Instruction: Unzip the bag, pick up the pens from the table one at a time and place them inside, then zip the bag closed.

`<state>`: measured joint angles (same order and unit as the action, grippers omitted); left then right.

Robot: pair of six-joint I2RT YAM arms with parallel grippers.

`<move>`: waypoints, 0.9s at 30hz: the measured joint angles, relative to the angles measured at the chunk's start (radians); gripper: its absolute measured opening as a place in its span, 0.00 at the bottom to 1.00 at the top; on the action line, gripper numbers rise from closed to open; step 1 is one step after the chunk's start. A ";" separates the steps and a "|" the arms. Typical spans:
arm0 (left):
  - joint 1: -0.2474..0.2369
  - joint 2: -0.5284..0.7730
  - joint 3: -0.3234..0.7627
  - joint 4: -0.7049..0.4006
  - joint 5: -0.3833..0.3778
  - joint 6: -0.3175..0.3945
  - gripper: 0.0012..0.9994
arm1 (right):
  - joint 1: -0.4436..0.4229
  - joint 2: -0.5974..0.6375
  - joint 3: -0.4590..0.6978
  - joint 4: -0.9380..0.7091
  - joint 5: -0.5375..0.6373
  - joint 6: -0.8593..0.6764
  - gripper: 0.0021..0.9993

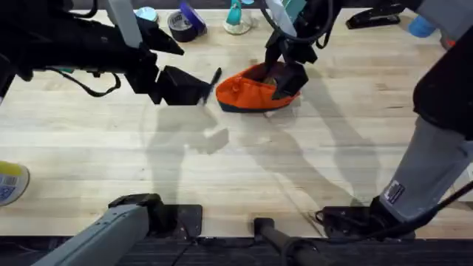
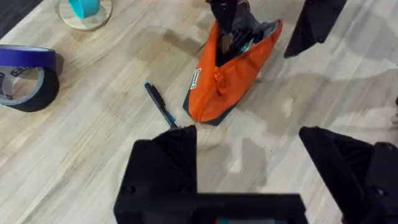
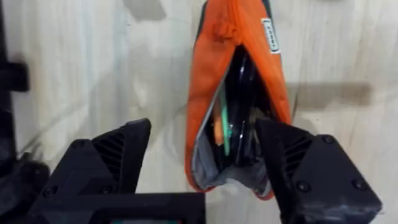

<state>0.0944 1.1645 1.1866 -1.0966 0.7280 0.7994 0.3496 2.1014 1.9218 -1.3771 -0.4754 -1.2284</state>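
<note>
1. The bag lies on the table, far of the middle, and its right end is hidden in the overhead view behind the right gripper.
2. What lies inside the bag is hard to make out: the right wrist view looks into the open mouth, where dark shapes and a green streak show, but I cannot tell whether a pen is among them.
3. One pen lies on the table just left of the bag, apart from it; overhead it is a thin dark sliver partly covered by the left gripper.
4. The right gripper is open, its fingers standing either side of the bag's open end; I cannot tell whether they touch the fabric.
5. The left gripper is open and grips nothing, hanging just near the pen and left of the bag.
6. Along the far edge lie a tape roll, a teal thing on a round base and a black stapler, all well apart from the bag.
7. A yellow and blue object is cut off at the left edge.
</note>
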 joint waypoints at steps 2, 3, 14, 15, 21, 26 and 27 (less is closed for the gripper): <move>0.000 0.000 0.000 0.000 0.000 0.000 0.99 | 0.001 0.000 0.013 -0.022 0.000 0.008 1.00; 0.000 0.000 0.000 0.000 0.000 0.000 0.99 | 0.001 0.000 0.021 -0.033 0.000 0.010 1.00; 0.000 0.000 0.000 0.000 -0.014 0.000 0.99 | 0.001 -0.013 0.126 -0.088 0.002 0.110 1.00; 0.000 0.000 0.000 0.000 -0.018 0.000 0.99 | 0.001 -0.022 0.126 -0.090 0.003 0.126 1.00; 0.000 0.000 0.000 0.000 -0.030 0.000 0.99 | 0.001 -0.142 0.126 -0.091 0.015 0.205 1.00; 0.000 0.000 0.000 0.000 -0.039 -0.001 0.99 | 0.001 -0.250 0.132 -0.094 0.049 0.276 1.00; 0.000 0.000 0.000 0.000 -0.040 -0.004 0.99 | 0.001 -0.268 0.133 -0.094 0.054 0.294 1.00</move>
<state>0.0944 1.1645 1.1866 -1.0966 0.6883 0.7955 0.3504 1.8332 2.0545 -1.4712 -0.4213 -0.9340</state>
